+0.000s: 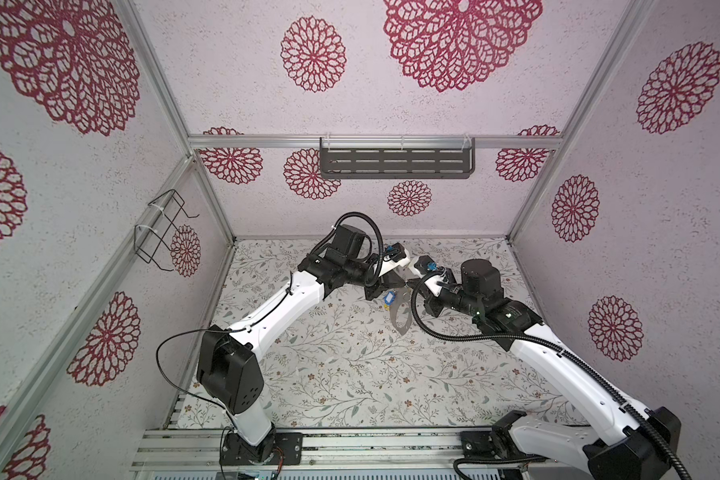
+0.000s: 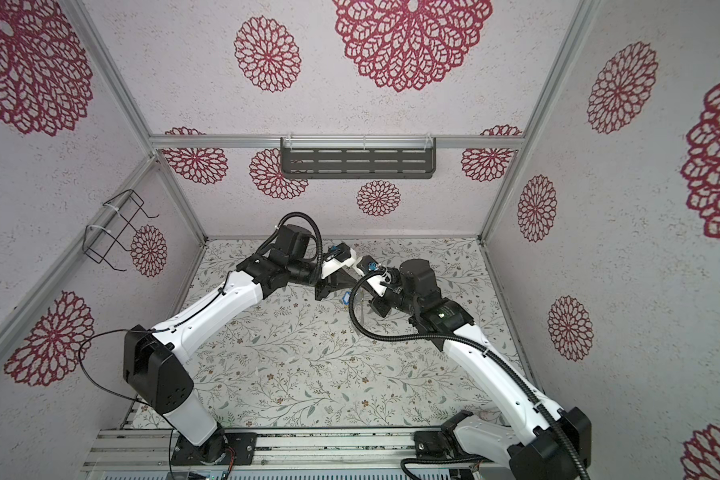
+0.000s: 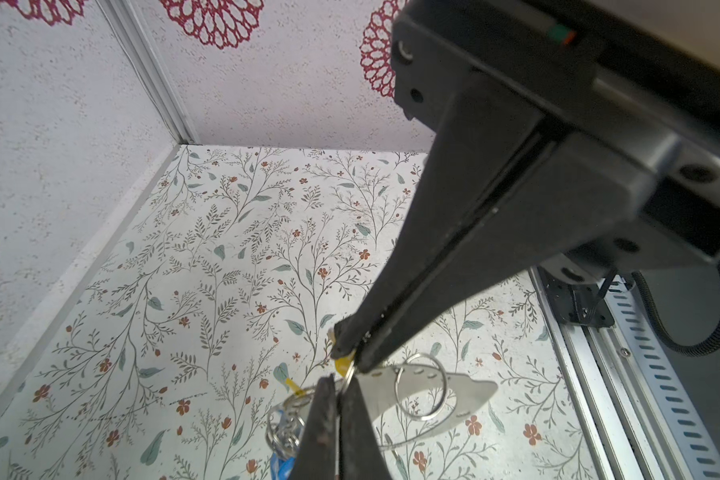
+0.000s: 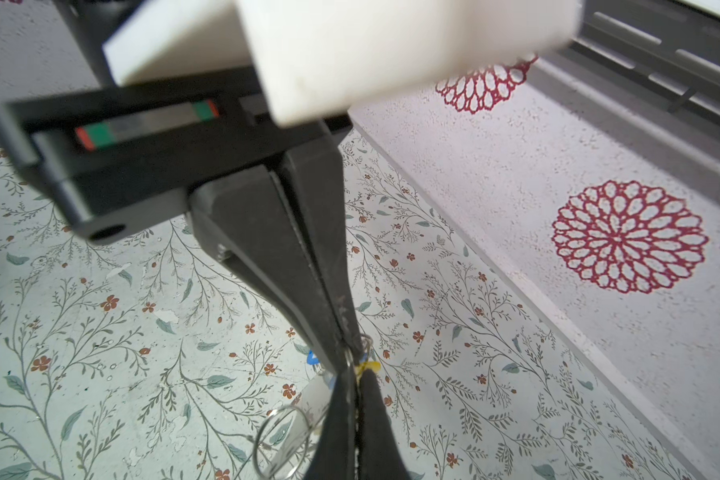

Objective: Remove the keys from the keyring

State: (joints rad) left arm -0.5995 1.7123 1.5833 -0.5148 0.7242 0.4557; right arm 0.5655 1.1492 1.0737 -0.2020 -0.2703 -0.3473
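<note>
Right tool clenches a yellow plastic key tag (image 3: 344, 365); left tool is shut at its wire split ring (image 3: 350, 376) beside the flat grey metal keyring (image 3: 466, 388). Wind the tag off slowly.

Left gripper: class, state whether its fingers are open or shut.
Shut. In the left wrist view the left gripper has both fingers pressed together with no visible gap. What they pinch, if anything, cannot tell.

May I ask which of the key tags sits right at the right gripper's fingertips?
The yellow key tag, pinched by the right gripper; the blue tag hangs lower among the wire rings.
</note>
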